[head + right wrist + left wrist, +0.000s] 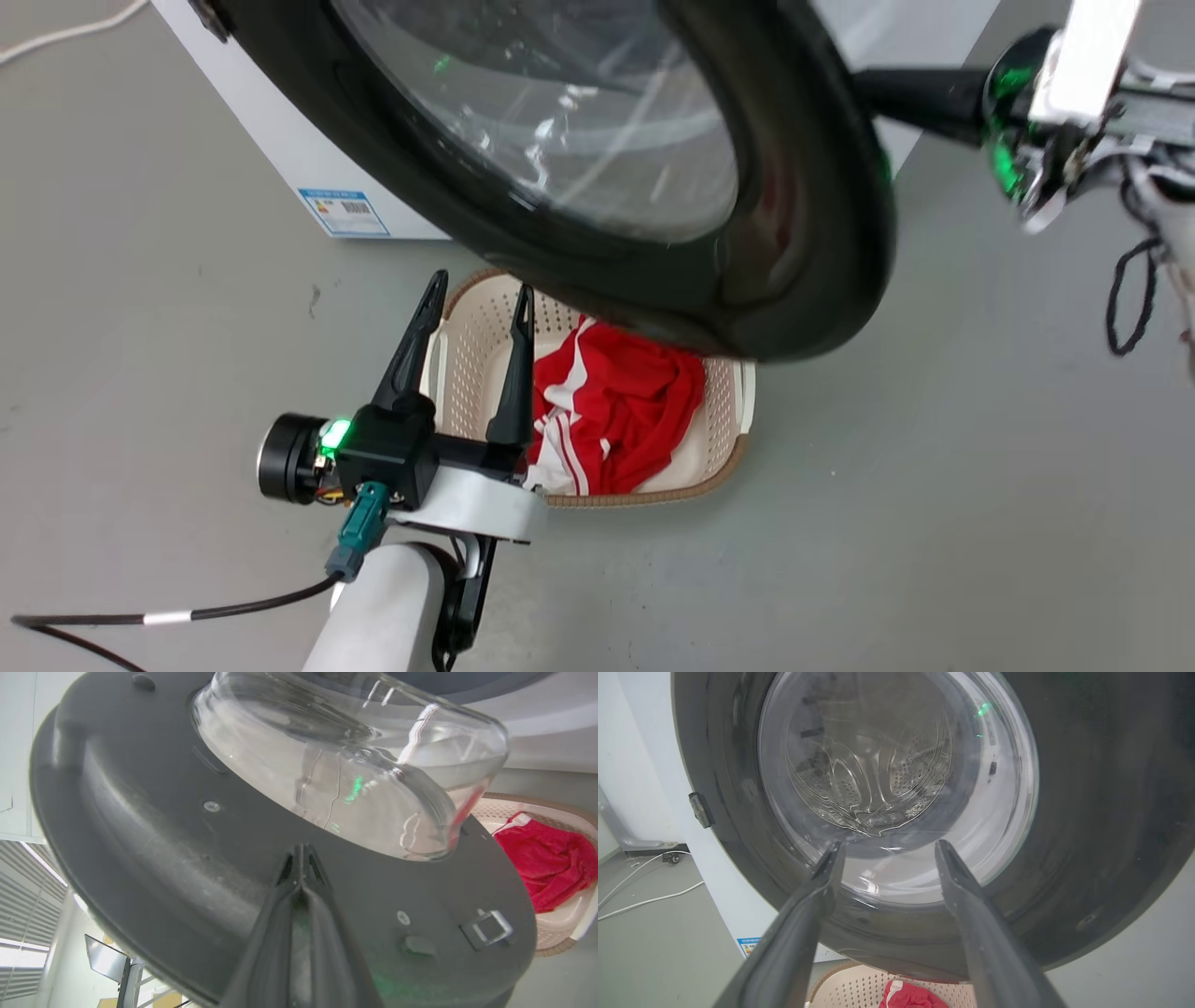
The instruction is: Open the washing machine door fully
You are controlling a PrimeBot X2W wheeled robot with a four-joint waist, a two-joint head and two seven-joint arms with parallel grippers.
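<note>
Fingers pressed together, your right gripper touches the inside of the washing machine door on its free-edge side; your left gripper hangs outside, fingers spread.

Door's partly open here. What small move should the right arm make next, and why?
Probably push the right hand, shut with its tips seemingly against the inner face of the washing machine door, a little further outward: the door stands only partly open, and the open left hand is off it.
</note>
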